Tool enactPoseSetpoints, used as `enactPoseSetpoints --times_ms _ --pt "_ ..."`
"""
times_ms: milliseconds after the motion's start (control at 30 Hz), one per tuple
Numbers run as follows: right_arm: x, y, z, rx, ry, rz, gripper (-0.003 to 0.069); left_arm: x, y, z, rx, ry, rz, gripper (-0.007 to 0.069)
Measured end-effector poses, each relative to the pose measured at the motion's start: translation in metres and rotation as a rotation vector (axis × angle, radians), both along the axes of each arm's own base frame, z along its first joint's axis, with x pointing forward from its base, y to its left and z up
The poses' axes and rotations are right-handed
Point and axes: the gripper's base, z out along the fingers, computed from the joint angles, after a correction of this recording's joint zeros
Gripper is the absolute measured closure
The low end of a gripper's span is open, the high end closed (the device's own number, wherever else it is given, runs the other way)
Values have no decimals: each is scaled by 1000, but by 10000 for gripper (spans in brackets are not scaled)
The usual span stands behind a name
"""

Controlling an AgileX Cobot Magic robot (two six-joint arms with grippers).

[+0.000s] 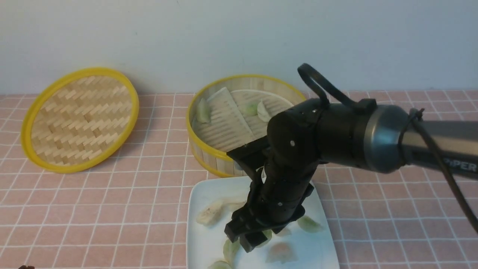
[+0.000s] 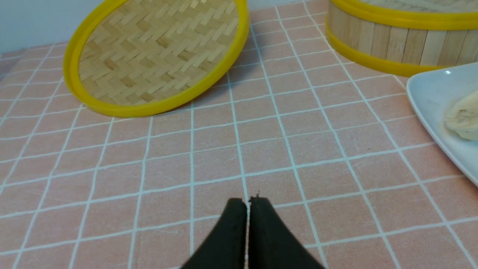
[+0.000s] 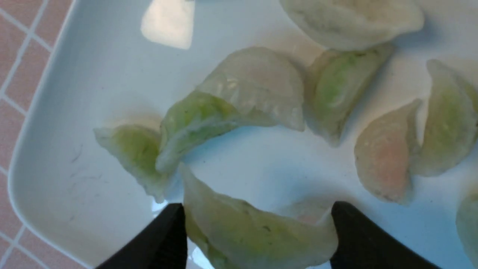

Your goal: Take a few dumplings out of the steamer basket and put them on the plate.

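Observation:
The steamer basket [image 1: 209, 158] stands at the back centre with three dumplings [image 1: 203, 111] on its floor. The white plate [image 1: 201, 239] lies in front of it and holds several dumplings, some whitish [image 1: 209, 215] and others greenish [image 1: 309, 224] or pinkish. My right gripper [image 1: 244, 239] hangs low over the plate. In the right wrist view my right gripper [image 3: 257, 213] has a pale green dumpling [image 3: 261, 235] spanning both fingers above the plate [image 3: 93, 74]. My left gripper [image 2: 248, 201] is shut and empty over the tablecloth, left of the plate [image 2: 429, 89] and the basket [image 2: 396, 41].
The flat woven yellow-rimmed lid [image 1: 80, 119] leans at the back left, and also shows in the left wrist view [image 2: 157, 56]. A pink checked cloth covers the table. My right arm crosses over the basket's front right side.

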Motion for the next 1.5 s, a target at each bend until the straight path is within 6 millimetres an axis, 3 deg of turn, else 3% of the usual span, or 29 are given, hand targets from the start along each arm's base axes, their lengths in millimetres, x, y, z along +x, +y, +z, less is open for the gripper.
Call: enactPoseSetpoints --times_ms 100,233,400,433,467,667,700,767,833,867,933,1033,1133,1167,1200,1367,1500 --pt "1 0 0 -5 -5 4 176 0 0 0 0 0 0 631" --pt "5 2 15 -23 -22 23 113 0 0 0 0 0 0 631" --pt "4 -1 42 -22 -38 32 137 0 0 0 0 0 0 631" --pt "0 -6 59 -18 -60 31 179 0 0 0 0 0 0 631" --pt "0 -7 61 -16 -63 29 195 0 0 0 0 0 0 631" --pt "-40 -58 168 111 -314 -62 546 0 0 0 0 0 0 631" --pt "-53 -73 186 144 -362 -93 604 0 0 0 0 0 0 631" --pt "-84 -108 217 230 -476 -151 653 0 0 0 0 0 0 631" --pt "-118 -144 238 340 -600 -193 666 0 0 0 0 0 0 631" --pt "-123 -150 237 358 -623 -201 669 0 0 0 0 0 0 631" --pt "-151 -180 239 451 -733 -219 671 0 0 0 0 0 0 631" --pt "-185 -214 225 583 -912 -207 672 0 0 0 0 0 0 631" --pt "-212 -242 191 685 -1026 -225 672 0 0 0 0 0 0 631" --pt "-214 -243 189 697 -1037 -227 672 0 0 0 0 0 0 631" --pt "-226 -257 169 751 -1078 -262 672 0 0 0 0 0 0 631" --pt "-247 -284 126 862 -1174 -358 672 0 0 0 0 0 0 631" --pt "-244 -285 109 857 -1152 -408 672 0 0 0 -1 -1 1 631"
